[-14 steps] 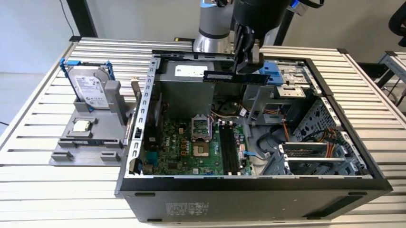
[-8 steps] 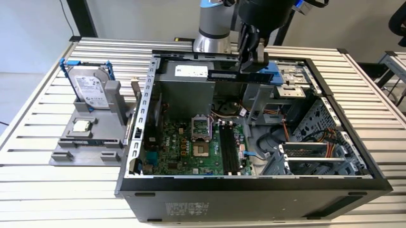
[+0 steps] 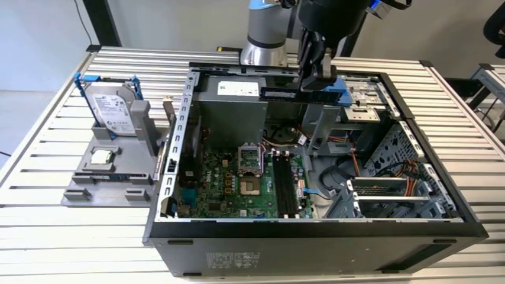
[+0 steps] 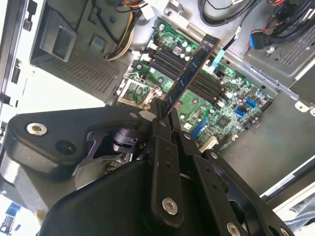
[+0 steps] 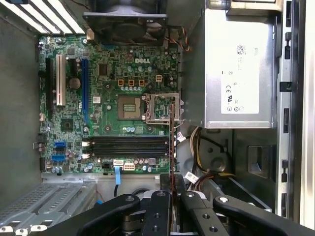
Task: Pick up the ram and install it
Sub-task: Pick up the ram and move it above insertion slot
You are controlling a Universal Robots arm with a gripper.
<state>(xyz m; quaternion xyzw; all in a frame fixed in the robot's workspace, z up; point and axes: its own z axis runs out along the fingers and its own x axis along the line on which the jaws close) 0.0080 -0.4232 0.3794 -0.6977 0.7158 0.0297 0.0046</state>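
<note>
My gripper (image 3: 316,81) hangs above the open computer case, over its back part, shut on the ram (image 3: 278,93). The ram is a slim dark stick that juts sideways from the fingers toward the exterior view's left. In the second wrist view the ram (image 4: 193,73) runs out from the gripper (image 4: 162,116) over the green motherboard (image 4: 231,105). In the first wrist view the ram (image 5: 172,132) shows edge-on ahead of the gripper (image 5: 172,180), crossing one end of the black slots (image 5: 130,146). The ram is well above the slots (image 3: 284,184) and does not touch them.
A grey fixture (image 3: 110,177) at the exterior view's left holds a silver hard drive (image 3: 110,109) with blue rails and a small square chip (image 3: 100,157). Inside the case are a power supply (image 5: 238,73), a fan (image 5: 125,14), cables (image 5: 202,147) and a drive cage (image 3: 387,195).
</note>
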